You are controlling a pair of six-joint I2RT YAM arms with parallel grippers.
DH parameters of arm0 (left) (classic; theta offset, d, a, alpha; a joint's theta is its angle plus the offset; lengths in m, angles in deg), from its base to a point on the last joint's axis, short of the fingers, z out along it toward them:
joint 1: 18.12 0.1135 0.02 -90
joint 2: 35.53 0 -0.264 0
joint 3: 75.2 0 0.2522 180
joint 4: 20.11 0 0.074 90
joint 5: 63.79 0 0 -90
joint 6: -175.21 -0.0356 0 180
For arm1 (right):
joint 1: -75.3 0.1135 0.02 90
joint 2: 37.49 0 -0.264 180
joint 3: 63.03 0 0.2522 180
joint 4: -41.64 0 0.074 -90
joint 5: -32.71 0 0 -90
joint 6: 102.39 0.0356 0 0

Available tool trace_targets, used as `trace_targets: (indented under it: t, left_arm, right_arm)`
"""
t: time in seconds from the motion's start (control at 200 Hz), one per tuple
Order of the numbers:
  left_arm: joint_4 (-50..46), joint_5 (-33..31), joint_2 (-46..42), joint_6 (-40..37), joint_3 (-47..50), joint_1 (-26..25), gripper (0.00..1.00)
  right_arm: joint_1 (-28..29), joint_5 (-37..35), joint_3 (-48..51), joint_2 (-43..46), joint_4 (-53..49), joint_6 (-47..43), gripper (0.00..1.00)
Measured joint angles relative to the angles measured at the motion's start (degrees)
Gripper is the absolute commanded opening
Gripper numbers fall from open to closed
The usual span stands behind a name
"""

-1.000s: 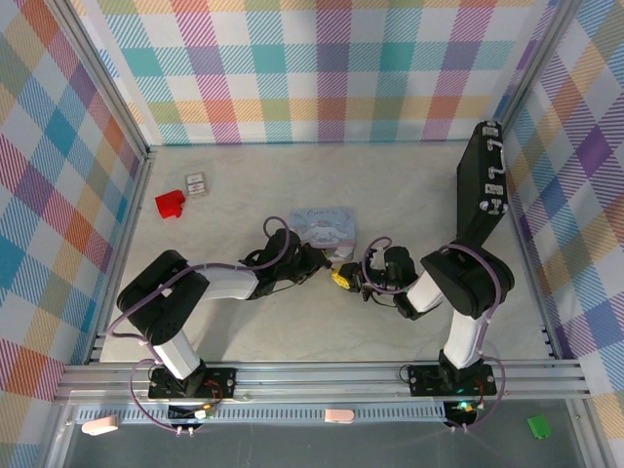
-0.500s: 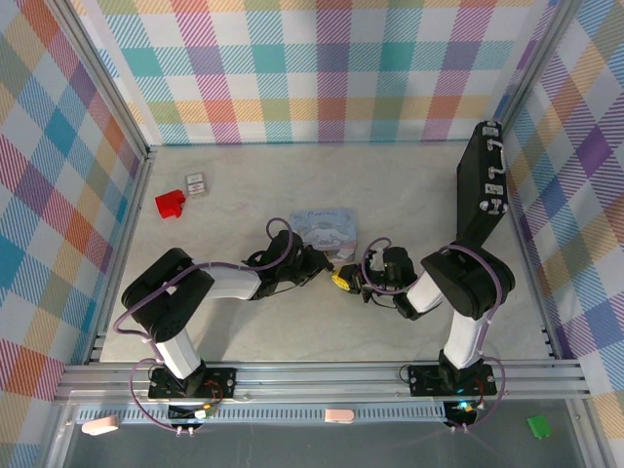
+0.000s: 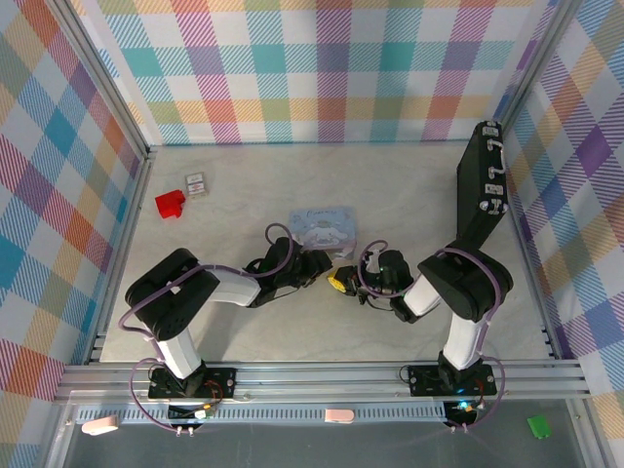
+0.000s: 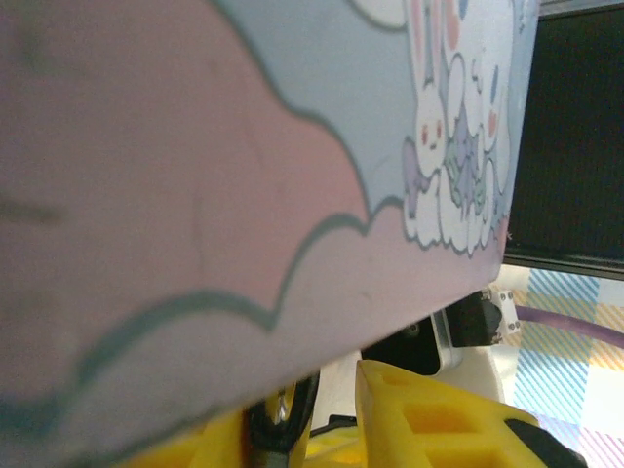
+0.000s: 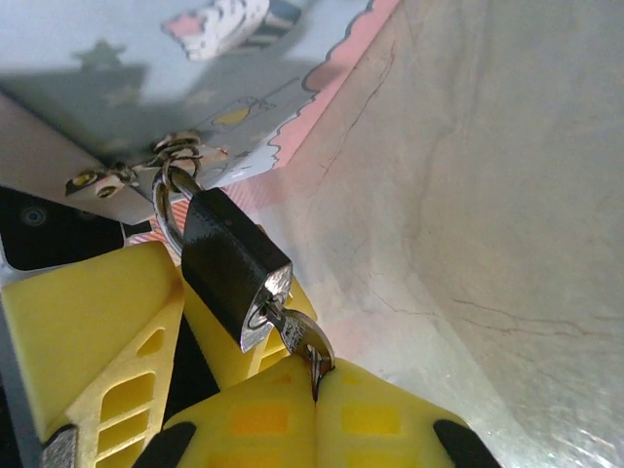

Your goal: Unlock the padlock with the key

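The small black padlock (image 5: 234,265) hangs by its silvery shackle from the hasp of the pale blue tin (image 5: 117,78). The silvery key (image 5: 304,343) sits in the padlock's keyhole, and my right gripper (image 5: 317,388) is shut on the key's head. Yellow fingers (image 5: 88,331) of my left gripper flank the padlock. In the left wrist view the left gripper (image 4: 327,414) has its jaws apart, with the padlock (image 4: 283,421) against one finger and a gap to the other finger (image 4: 439,424). From above, both grippers (image 3: 327,268) (image 3: 343,282) meet just below the tin (image 3: 324,230).
A big black case (image 3: 483,190) leans against the right wall. A red block (image 3: 170,203) and a small grey-white card (image 3: 197,183) lie at the back left. The marbled table (image 3: 390,185) has free room behind the tin and on the left.
My left gripper's jaws have parted from the padlock. The tin has stayed in about the same place. My right gripper stays shut on the key.
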Motion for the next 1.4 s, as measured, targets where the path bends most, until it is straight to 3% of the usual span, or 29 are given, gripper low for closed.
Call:
trace_targets:
  t: [0.225,0.77,1.4]
  left_arm:
    - [6.91,0.24,2.08,0.68,1.25,0.15,0.25]
    - [6.36,0.42,2.05,-0.57,1.27,0.44,0.04]
    - [2.69,-1.38,-0.15,0.39,1.27,-0.26,0.00]
  right_arm:
    - [1.84,-2.21,0.04,1.84,0.17,0.00,0.00]
    - [2.51,-3.78,0.04,2.58,0.00,-0.02,0.00]
    - [-1.55,3.54,-1.22,1.60,-0.90,1.55,0.00]
